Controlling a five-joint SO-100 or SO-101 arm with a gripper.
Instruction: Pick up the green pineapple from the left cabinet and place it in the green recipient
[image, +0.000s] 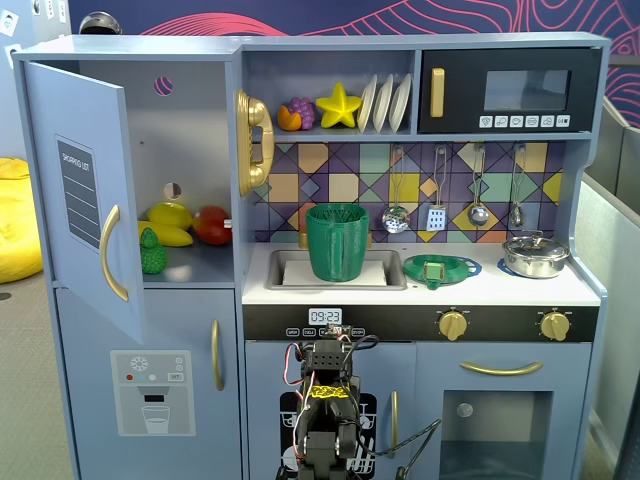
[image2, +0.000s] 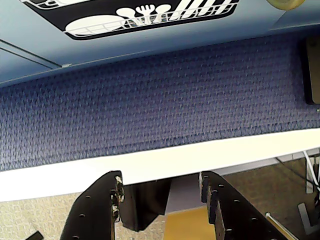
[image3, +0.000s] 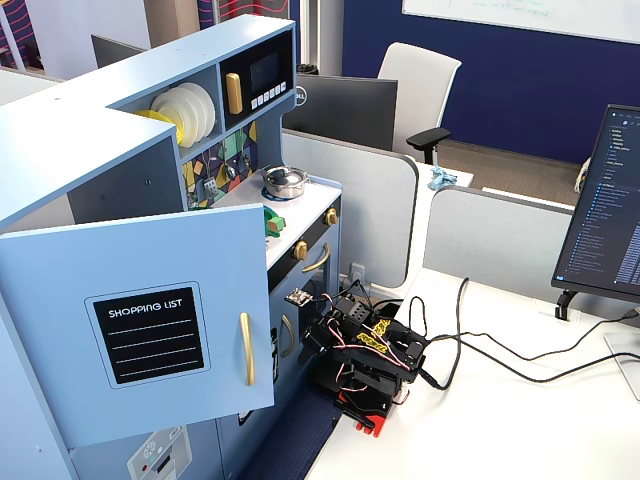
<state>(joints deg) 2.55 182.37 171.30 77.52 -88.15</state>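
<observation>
Reaching comes first, since the arm (image: 322, 410) sits folded low in front of the toy kitchen, well below the shelf it has to get to. In the wrist view the gripper (image2: 160, 192) points down at blue carpet and the white table edge, its two black fingers (image2: 97, 210) apart with nothing between them. The pineapple (image: 152, 252) stands on the shelf of the left cabinet (image: 190, 170), at the front left corner in the front fixed view, just beside the yellow banana (image: 168, 235), with a red fruit (image: 211, 225) further right. The cabinet door (image: 82, 195) hangs open toward the camera, its gold handle (image: 110, 255) close to the pineapple's side, so I judge the approach should swing in from the right of the door, clear of its edge. The claw should stay wide on the way up and close across the bumpy body rather than the leafy top. A careless entry could nudge the banana or push the pineapple deeper. The cup (image: 337, 241) waits in the sink (image: 385, 270), well to the right, so the carry afterwards will need to lift over the sink's rim.
</observation>
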